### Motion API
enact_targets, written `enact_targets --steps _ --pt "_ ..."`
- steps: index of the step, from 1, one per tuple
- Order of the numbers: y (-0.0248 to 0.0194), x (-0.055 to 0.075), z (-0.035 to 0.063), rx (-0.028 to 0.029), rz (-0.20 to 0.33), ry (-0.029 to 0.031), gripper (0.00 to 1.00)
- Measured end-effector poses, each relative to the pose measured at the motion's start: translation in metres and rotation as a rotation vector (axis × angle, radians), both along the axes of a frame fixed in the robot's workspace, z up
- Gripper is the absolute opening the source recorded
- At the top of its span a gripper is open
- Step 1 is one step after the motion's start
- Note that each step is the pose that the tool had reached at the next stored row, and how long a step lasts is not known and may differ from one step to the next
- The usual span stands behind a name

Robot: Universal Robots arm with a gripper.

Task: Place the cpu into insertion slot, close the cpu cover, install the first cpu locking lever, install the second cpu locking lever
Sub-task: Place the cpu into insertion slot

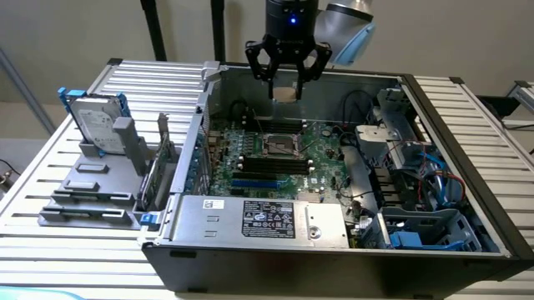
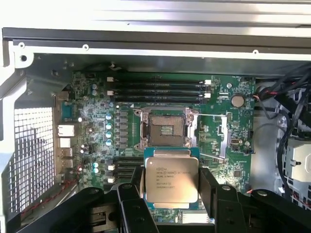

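CPU [image 2: 171,179] is hanging in the gripper [image 1: 288,81], whose black fingers [image 2: 206,187] are pressing on two opposite edges, its pale metal face turned toward the wrist camera. Several lines of dark print are running across that face, too fine to read. The chip is hovering above the far part of the open computer case [image 1: 467,187], well apart from the green motherboard [image 2: 92,121]. The insertion slot [image 1: 281,145] is lying uncovered below it, nearer the middle of the board, its silvery rim framing a dark square. A grey power supply [image 1: 250,219] at the near wall is carrying a black label with white print, illegible. A hard drive [image 1: 90,122] is standing outside the case at the exterior view's left.
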State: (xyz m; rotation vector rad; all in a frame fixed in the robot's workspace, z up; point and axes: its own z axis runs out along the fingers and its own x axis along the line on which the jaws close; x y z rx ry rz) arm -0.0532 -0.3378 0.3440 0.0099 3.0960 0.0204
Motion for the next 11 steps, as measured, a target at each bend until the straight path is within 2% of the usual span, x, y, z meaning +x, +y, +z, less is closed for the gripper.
enact_targets --steps 8,11 --pt "0.0124 0.012 -0.0074 0.0000 0.000 0.0140 0.55" --pt "0.0150 0.018 -0.0103 -0.0001 0.000 0.0237 0.55"
